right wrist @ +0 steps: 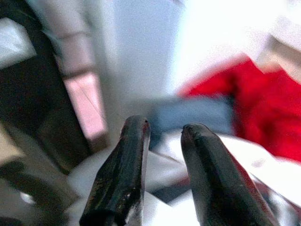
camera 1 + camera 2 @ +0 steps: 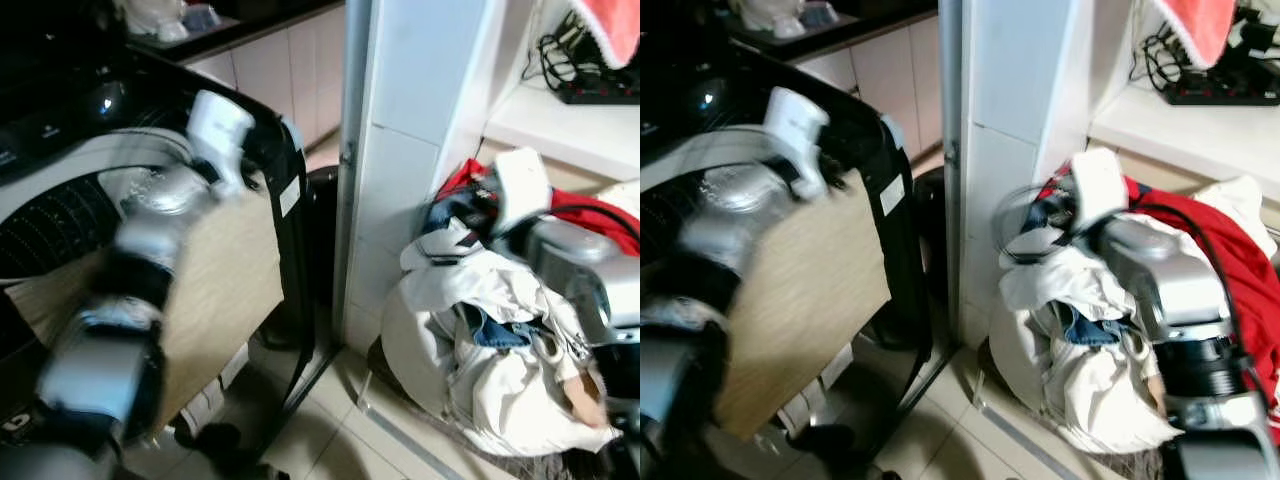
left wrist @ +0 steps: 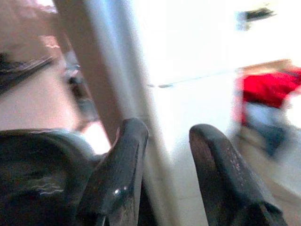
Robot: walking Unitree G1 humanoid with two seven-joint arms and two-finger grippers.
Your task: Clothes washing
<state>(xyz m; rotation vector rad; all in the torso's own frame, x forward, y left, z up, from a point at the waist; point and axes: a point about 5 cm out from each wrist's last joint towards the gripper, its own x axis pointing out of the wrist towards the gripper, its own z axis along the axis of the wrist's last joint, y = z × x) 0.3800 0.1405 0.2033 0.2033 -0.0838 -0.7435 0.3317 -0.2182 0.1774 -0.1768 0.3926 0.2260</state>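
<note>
White + red laundry pile sits low on your right, heaped on a metal-framed seat against the tiled pillar. White garment on top, denim piece tucked in the middle, red cloth at the back. Nothing lifted yet.

Right gripper hangs just over the pile, aimed down at the white/denim area. Fingers slightly apart, nothing between them, not touching cloth as far as I can tell. Prob staged there for a first grab; the top white layer is loose and bunched, so it's the easy pick.

Left gripper is up by the washer, near its front right corner beside the pillar. Fingers parted w/ a gap, holding nothing. Left arm is blurred, so exact pose is uncertain. My guess: it's moving at the machine to keep the opening accessible while the right does the fetching.

Washer is top-loading, drum rim visible on your left, dark body w/ a tan panel on the side. Pile and drum are well apart, pillar between them, so you'll need a carry across.

Risk: garments look tangled; one pull may drag several. Also power strip + cables on the shelf above the pile, keep clear.

Wrist views blurry, treat detail w/ caution.
</note>
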